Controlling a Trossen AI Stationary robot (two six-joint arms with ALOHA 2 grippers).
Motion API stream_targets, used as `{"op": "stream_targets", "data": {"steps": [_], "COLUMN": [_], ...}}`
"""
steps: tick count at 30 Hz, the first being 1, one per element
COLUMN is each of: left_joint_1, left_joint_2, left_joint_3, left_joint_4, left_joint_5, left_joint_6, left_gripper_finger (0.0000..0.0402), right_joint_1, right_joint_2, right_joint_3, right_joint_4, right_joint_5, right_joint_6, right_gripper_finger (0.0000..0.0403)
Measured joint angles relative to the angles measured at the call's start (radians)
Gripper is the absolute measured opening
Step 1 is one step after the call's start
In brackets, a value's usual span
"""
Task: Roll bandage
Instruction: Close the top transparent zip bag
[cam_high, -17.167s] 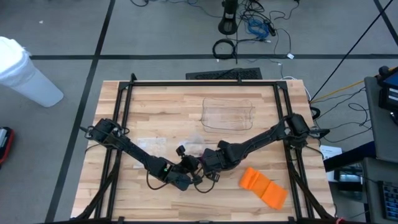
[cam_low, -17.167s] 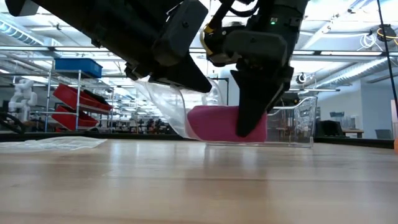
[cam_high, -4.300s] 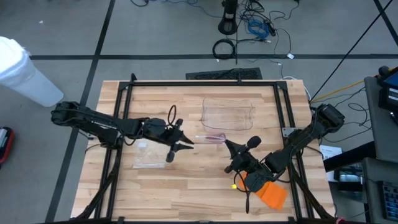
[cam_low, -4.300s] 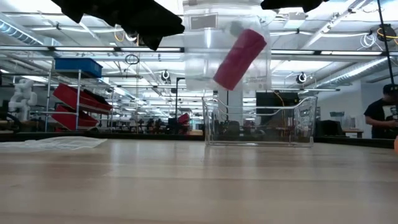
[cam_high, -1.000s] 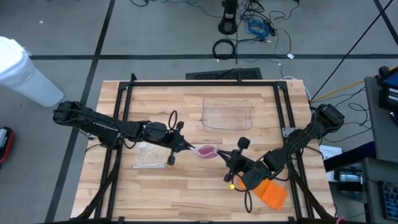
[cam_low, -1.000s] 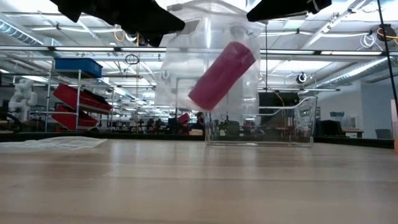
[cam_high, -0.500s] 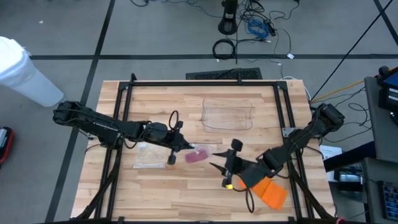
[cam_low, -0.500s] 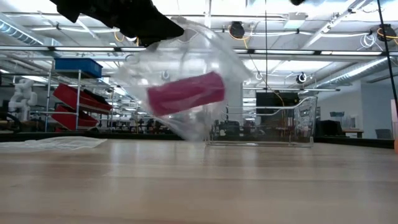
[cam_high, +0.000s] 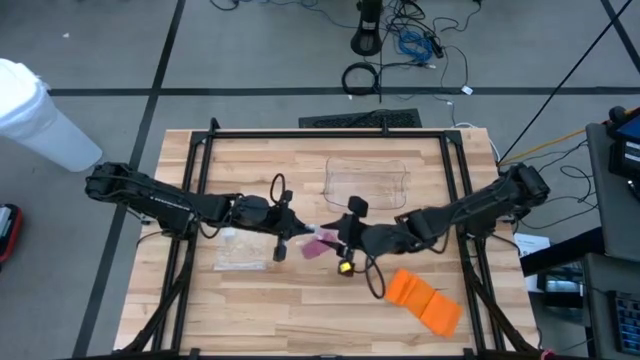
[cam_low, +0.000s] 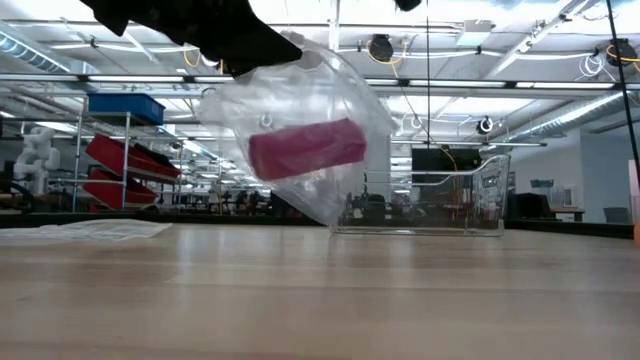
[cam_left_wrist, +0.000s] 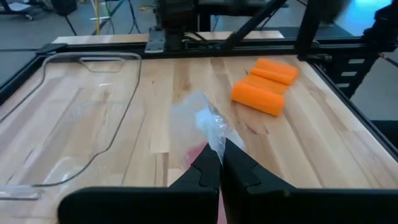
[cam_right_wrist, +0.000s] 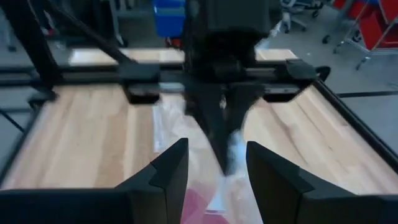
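Observation:
A clear plastic bag (cam_low: 300, 140) with a pink bandage roll (cam_low: 305, 148) inside hangs over the table's middle. The roll lies almost level in it. My left gripper (cam_high: 292, 232) is shut on the bag's crumpled top. My right gripper (cam_high: 335, 240) faces it from the table's right. Its fingers stand open (cam_right_wrist: 214, 171) on either side of the bag's film (cam_right_wrist: 231, 152), and the pink roll (cam_right_wrist: 198, 202) shows just below them. My left gripper pinches the bag's bunched upper edge (cam_left_wrist: 211, 127) between its two fingers. They come almost level from the table's left, slanting slightly down. The bag hangs below the fingertips, clear of the table. Whether my right gripper touches the film, I cannot tell.
A clear empty tray (cam_high: 367, 183) stands at the far middle. Orange bandage rolls (cam_high: 425, 302) lie near the front right. A flat clear bag (cam_high: 240, 250) lies on the wood under my left arm.
My right gripper has opened and let go of the bag. It dipped toward the near edge, then rose and went left toward the bag and my left gripper. The bag has swung toward the left, and the roll has gone from steeply tilted to almost level.

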Motion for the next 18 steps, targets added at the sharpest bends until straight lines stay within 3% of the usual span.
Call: {"op": "stream_targets", "data": {"steps": [4,9,13,18], "left_joint_1": [-0.001,-0.001,-0.001,-0.001], "left_joint_2": [0.000,0.000,0.000,0.000], "left_joint_3": [0.000,0.000,0.000,0.000], "left_joint_4": [-0.011,-0.036,-0.048,-0.081], "left_joint_5": [0.021,0.152,0.162,0.161], "left_joint_6": [0.005,0.068,0.071,0.074], "left_gripper_finger": [0.0000,0.0000,0.0000,0.0000], "right_joint_1": [-0.032,-0.048,-0.058,-0.081], "right_joint_2": [0.025,0.031,0.036,0.093], "right_joint_3": [-0.002,-0.002,-0.002,-0.001], "right_joint_4": [0.006,0.012,0.046,0.099], "right_joint_5": [-0.024,-0.104,-0.182,-0.184], "right_joint_6": [-0.078,-0.120,-0.102,-0.100], "right_gripper_finger": [0.0147,0.0146,0.0146,0.0146]}}
